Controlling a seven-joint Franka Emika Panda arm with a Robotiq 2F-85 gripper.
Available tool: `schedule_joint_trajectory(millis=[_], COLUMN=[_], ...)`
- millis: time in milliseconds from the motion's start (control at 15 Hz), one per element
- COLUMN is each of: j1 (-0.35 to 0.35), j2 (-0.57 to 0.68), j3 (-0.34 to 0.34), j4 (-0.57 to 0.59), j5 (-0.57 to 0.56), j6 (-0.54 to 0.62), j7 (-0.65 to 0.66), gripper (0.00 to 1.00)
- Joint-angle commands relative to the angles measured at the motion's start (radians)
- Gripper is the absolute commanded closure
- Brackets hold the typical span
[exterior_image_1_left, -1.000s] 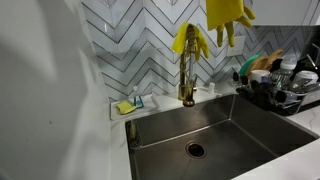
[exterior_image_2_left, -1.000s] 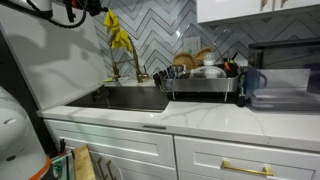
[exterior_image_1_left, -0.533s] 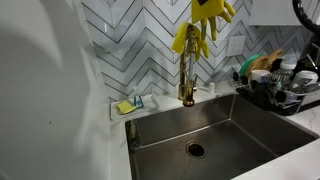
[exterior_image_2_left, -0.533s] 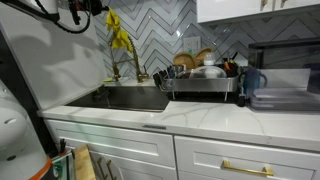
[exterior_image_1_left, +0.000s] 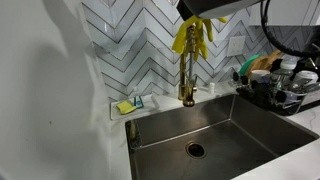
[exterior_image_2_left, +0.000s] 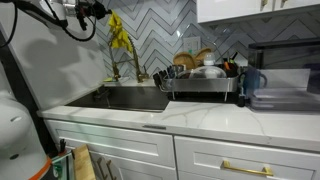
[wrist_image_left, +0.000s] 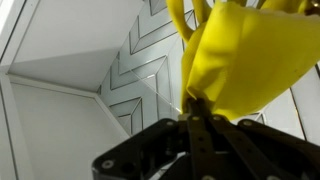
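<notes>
Two yellow gloves are visible: the held glove (wrist_image_left: 250, 60) is pinched tight in the gripper (wrist_image_left: 197, 110), high over the sink (exterior_image_1_left: 250, 135) — in an exterior view the hanging glove (exterior_image_1_left: 190, 40) drapes on the faucet (exterior_image_1_left: 187, 85), about 6 o'clock from the gripper.

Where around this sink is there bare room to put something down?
The sink basin is bare apart from its drain and a small holder against its side wall. The white counter in front of the dish rack is free too, from the sink's edge onward. Crowded: the dish rack, piled with dishes, and the back ledge around the faucet, with a sponge and a draped yellow glove.
</notes>
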Motion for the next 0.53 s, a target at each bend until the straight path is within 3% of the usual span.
schedule_joint_trajectory(millis=[0, 467], j1=[0.046, 0.090], j2=[0.024, 0.087], j3=[-0.033, -0.040], j4=[0.016, 0.073], j5=[-0.023, -0.065], j6=[-0.004, -0.010], j7=[0.004, 0.031], gripper=[0.99, 1.00])
